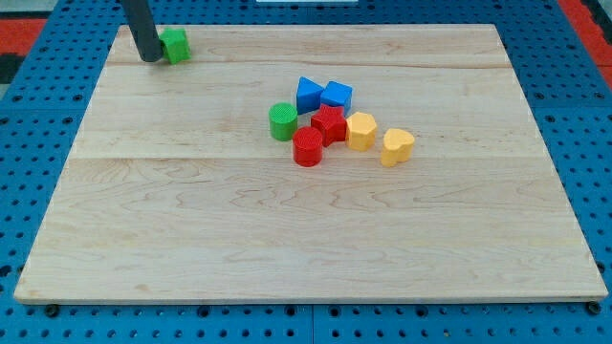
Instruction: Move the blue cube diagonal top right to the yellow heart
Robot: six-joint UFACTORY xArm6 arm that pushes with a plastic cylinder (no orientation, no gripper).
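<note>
Blue cube (pixel 337 94) sits near the middle of the wooden board (pixel 287 248), at the far edge of a little bunch of blocks. It touches a blue triangle block (pixel 308 94) on its left. Just in front of it is a red block (pixel 328 124) with a bumpy shape I can't tell.

The yellow heart (pixel 397 146) is at the right end of the bunch, near and to the right of the blue cube. A yellow block with flat sides (pixel 360 130) lies between the two.

My tip (pixel 150 58) is way off in the far left corner of the board. It rests right beside a green block (pixel 175 45), maybe touching it. There is no claw on this arm at all, just a dark rod, so nothing opens or shuts.

So the blue cube lies well to the right of my tip and a bit nearer. I think the cube needs to go to the right, to end up far and right of the heart. My guess is that my tip should come to the cube's left side first, and the blue triangle block is in the way there.

Counting: two blue blocks, two red ones (one is a red round block (pixel 307 148)), two yellow ones, and two green ones (one is a green round block (pixel 282 121)). That makes eight.
</note>
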